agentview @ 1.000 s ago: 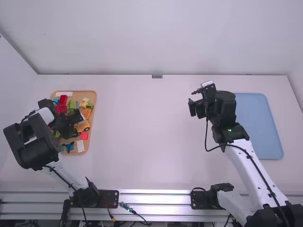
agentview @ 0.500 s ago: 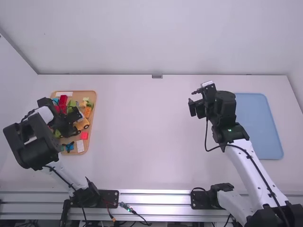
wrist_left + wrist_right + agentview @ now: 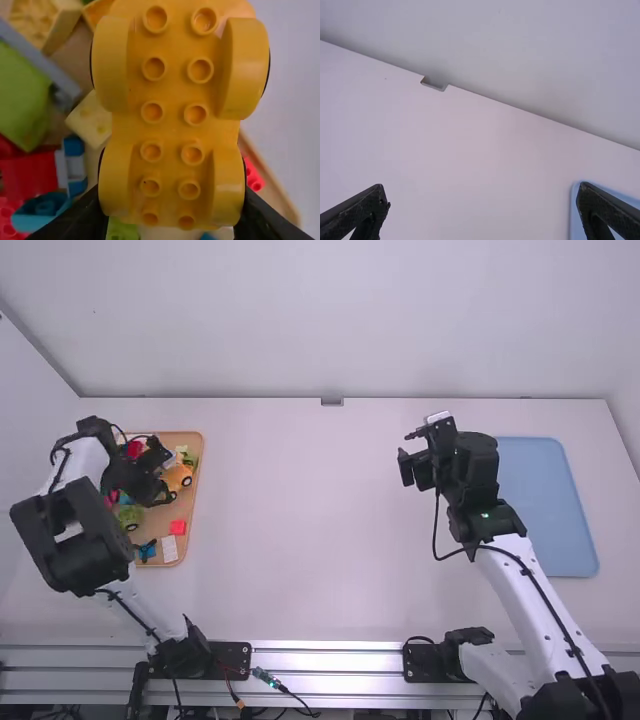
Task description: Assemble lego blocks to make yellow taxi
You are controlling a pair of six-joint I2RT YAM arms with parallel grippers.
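Over the wooden tray, at far left, my left gripper point(image 3: 163, 492) is shut on the yellow car base point(image 3: 178, 477). In the left wrist view this yellow car base point(image 3: 172, 112) shows its studs, and my left gripper point(image 3: 172, 202) pinches it at one pair of wheels. Loose pieces beneath include a pale yellow brick point(image 3: 92, 119), a red block point(image 3: 27, 175) and a green piece point(image 3: 20, 95). Right of the table's middle, my right gripper point(image 3: 407, 456) hangs away from the bricks. Nothing lies between its fingers in the right wrist view, where the right gripper point(image 3: 482, 197) stands open.
The wooden tray point(image 3: 198, 455) also holds a green wheeled piece point(image 3: 130, 517), a red brick point(image 3: 178, 527), a white brick point(image 3: 169, 548) and a blue piece point(image 3: 146, 550). A blue mat point(image 3: 550, 505) lies at right, beside the right arm.
The left gripper has shifted slightly away from the camera, taking the yellow car base along. More of the green wheeled piece is uncovered. The right arm has stayed put.
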